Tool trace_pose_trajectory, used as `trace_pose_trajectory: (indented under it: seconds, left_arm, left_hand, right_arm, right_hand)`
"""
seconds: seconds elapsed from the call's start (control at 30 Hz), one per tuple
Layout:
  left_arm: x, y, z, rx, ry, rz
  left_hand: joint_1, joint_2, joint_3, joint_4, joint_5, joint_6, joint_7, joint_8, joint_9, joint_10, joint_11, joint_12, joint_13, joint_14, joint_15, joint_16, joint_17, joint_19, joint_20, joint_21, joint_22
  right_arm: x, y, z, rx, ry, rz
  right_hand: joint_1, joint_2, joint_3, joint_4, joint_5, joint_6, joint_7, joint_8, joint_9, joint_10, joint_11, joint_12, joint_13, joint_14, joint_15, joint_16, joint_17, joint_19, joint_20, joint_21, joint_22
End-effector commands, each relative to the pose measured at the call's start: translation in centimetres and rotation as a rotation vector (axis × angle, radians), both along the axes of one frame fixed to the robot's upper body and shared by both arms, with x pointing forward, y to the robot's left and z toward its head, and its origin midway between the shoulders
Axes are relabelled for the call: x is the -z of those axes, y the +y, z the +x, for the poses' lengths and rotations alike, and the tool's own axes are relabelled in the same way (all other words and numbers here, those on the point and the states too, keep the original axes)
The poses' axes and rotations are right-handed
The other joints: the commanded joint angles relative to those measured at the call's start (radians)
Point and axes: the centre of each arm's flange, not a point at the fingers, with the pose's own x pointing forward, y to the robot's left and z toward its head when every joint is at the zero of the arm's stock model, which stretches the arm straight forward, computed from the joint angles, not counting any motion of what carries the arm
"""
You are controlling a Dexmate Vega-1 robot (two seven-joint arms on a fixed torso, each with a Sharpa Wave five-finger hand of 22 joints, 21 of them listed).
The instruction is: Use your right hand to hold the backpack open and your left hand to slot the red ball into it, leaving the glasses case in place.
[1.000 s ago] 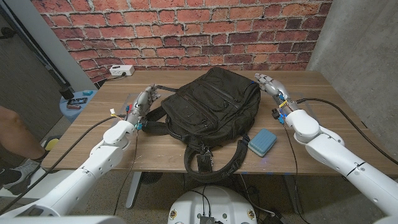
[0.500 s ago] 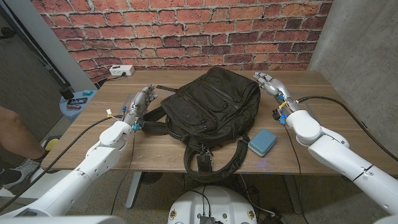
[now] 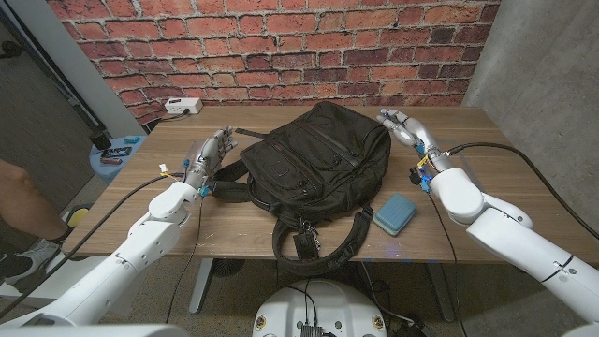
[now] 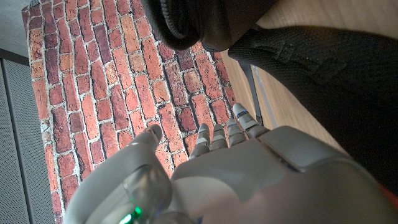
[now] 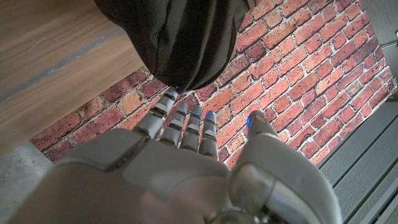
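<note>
Backpack [image 3: 318, 164] lay mid-table, apparently zipped, though hard to tell. Right hand [image 3: 404, 128] hovered just beside its far right corner, fingers spread, grasping nothing. Left hand [image 3: 210, 157] stood beside its left side, likewise released and empty. Red ball could not be made out. Glasses case [image 3: 395, 213] sat near the straps. Best to find the zipper pull first, lift the flap gently, avoid nudging the case.

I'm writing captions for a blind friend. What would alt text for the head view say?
A black backpack lies closed in the middle of a wooden table, with the robot's left hand and right hand open on either side of it. A blue glasses case sits near the front edge; a brick wall stands behind.
</note>
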Motion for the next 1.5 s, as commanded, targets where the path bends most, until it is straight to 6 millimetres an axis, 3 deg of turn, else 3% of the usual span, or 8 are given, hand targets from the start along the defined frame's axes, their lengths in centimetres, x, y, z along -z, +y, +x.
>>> trace_pose_trajectory:
  seconds: [0.03, 0.6, 1.5]
  left_arm:
    - [-0.2, -0.1, 0.0, 0.01, -0.006, 0.007]
    - [0.2, -0.5, 0.0, 0.018, -0.001, 0.0]
    - [0.5, -0.2, -0.8, 0.006, -0.021, -0.006]
  left_hand:
    - [-0.001, -0.01, 0.006, 0.001, -0.001, 0.006, 0.005, 0.005, 0.003, 0.002, 0.008, -0.001, 0.004, 0.001, 0.008, -0.001, 0.004, 0.011, -0.002, -0.004, 0.001]
    - [-0.002, -0.009, 0.011, -0.002, -0.002, 0.009, 0.006, 0.005, 0.003, 0.004, 0.007, -0.001, 0.004, 0.003, 0.008, -0.001, 0.004, 0.016, -0.002, -0.012, 0.001]
    - [-0.001, -0.01, 0.019, -0.009, -0.003, 0.011, 0.004, 0.004, 0.004, 0.004, 0.007, -0.001, 0.005, 0.004, 0.007, -0.002, 0.004, 0.022, -0.004, -0.023, 0.002]
  right_arm:
    - [-0.2, 0.8, -2.4, 0.024, -0.038, -0.045]
    - [0.0, 0.4, -5.0, 0.081, -0.042, -0.105]
    - [1.5, 4.5, -7.7, 0.236, -0.112, -0.271]
  right_hand:
    - [0.007, -0.002, -0.001, -0.007, 0.007, 0.012, -0.001, 0.005, 0.0, 0.014, -0.001, 0.007, 0.0, 0.009, -0.023, 0.007, 0.0, 0.009, -0.031, 0.005, 0.005]
    - [0.008, -0.002, -0.002, -0.012, 0.007, 0.021, 0.0, 0.006, -0.001, 0.018, 0.0, 0.008, -0.002, 0.013, -0.025, 0.009, -0.004, 0.013, -0.029, 0.006, 0.005]
    - [0.046, -0.021, 0.002, -0.048, 0.011, 0.053, 0.006, 0.013, -0.002, 0.057, 0.0, 0.019, -0.003, 0.044, -0.025, 0.015, -0.022, 0.036, -0.022, 0.009, 0.004]
